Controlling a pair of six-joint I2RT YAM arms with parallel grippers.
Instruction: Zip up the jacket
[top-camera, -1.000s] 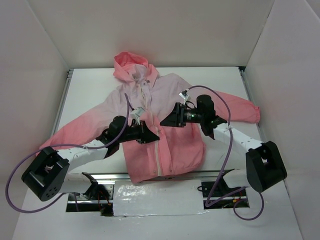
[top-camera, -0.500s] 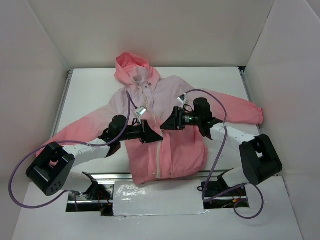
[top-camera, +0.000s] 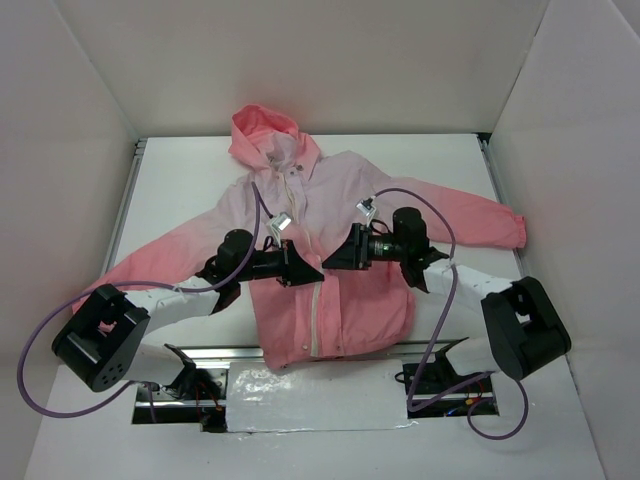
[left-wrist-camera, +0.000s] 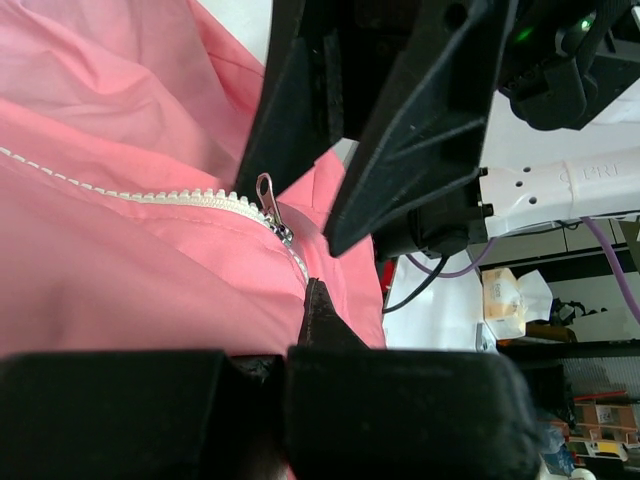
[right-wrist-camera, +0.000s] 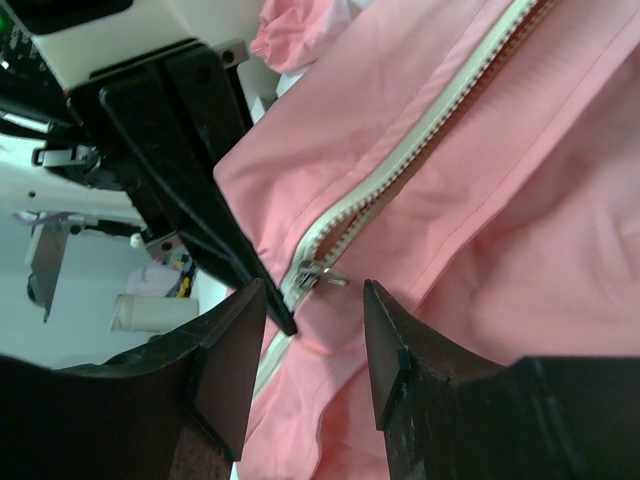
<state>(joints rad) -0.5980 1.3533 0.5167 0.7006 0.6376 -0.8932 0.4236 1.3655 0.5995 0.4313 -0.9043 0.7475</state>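
The pink jacket (top-camera: 345, 190) lies flat on the table, hood at the far side, hem near the arms. Its pale zipper (right-wrist-camera: 420, 130) is closed from the hem up to the slider (right-wrist-camera: 318, 274), which also shows in the left wrist view (left-wrist-camera: 272, 212). My left gripper (top-camera: 312, 272) is shut, its tip (left-wrist-camera: 316, 292) pinching the jacket at the zipper just below the slider. My right gripper (top-camera: 329, 262) is open, and its fingers (right-wrist-camera: 240, 350) stand on either side of the slider's metal pull, not touching it.
White walls enclose the table (top-camera: 180, 190) on three sides. The jacket's sleeves spread to the left (top-camera: 140, 265) and to the right (top-camera: 490, 220). Purple cables (top-camera: 440, 310) loop from both arms. A metal rail (top-camera: 230, 352) runs along the near edge.
The jacket slid slightly to the right. My right gripper moved down and nearer, onto the slider, fingers still open. My left gripper stayed shut at the zipper.
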